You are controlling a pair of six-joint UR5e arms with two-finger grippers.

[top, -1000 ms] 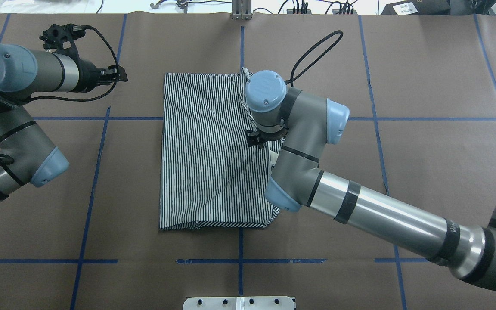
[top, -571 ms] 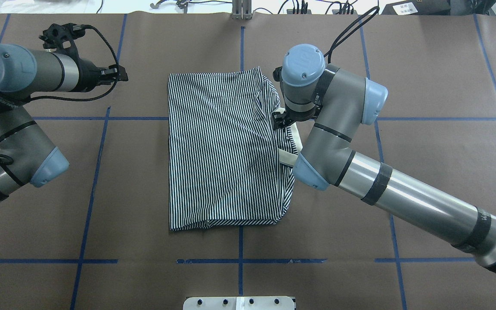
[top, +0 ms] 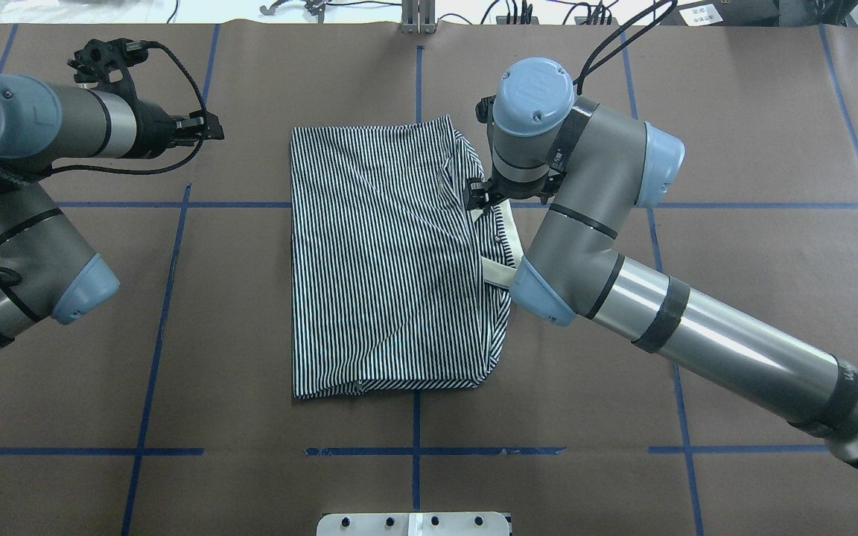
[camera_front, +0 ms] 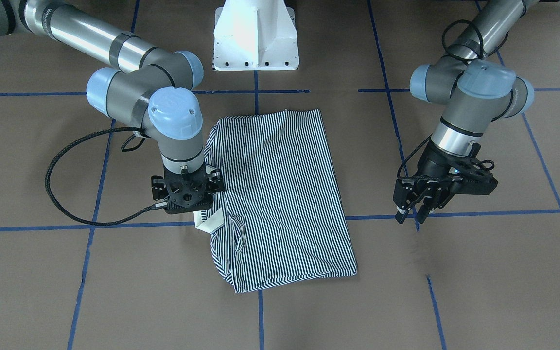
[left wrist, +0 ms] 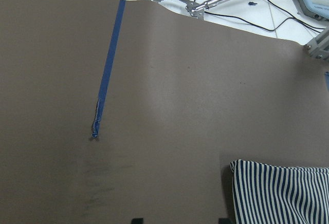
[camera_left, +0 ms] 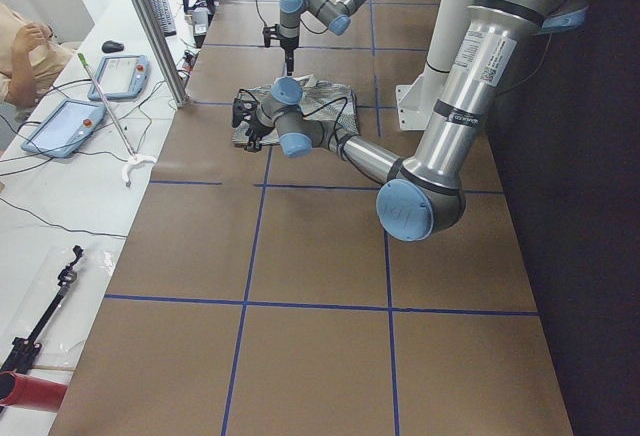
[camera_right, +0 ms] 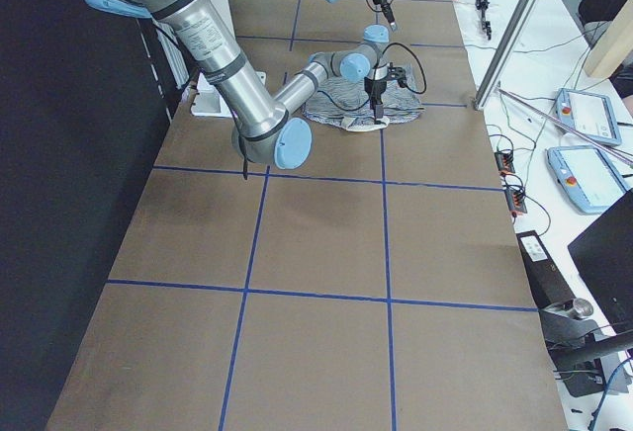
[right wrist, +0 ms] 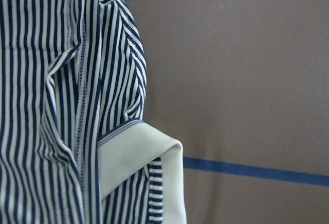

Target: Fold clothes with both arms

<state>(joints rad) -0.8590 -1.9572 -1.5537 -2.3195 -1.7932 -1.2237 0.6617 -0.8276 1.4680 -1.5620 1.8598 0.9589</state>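
The folded striped polo shirt [top: 384,260] lies mid-frame on the brown table [top: 213,335]. The right gripper [top: 477,197] hangs over its cream collar [right wrist: 139,157]; I can't tell its grip. The left gripper [top: 209,128], upper left, is partly open, holding nothing.

My table [top: 734,112] is papered brown and ruled into squares with blue tape [top: 64,451]. Beyond its far edge runs a white bench [camera_left: 60,191] (strewn with black cables [camera_left: 55,224]) bearing two grey-framed tablets [camera_left: 62,126], and a slanting aluminium post [camera_left: 150,26] rises beside them. Behind me stands a dark backdrop [camera_right: 49,204], nearly black.
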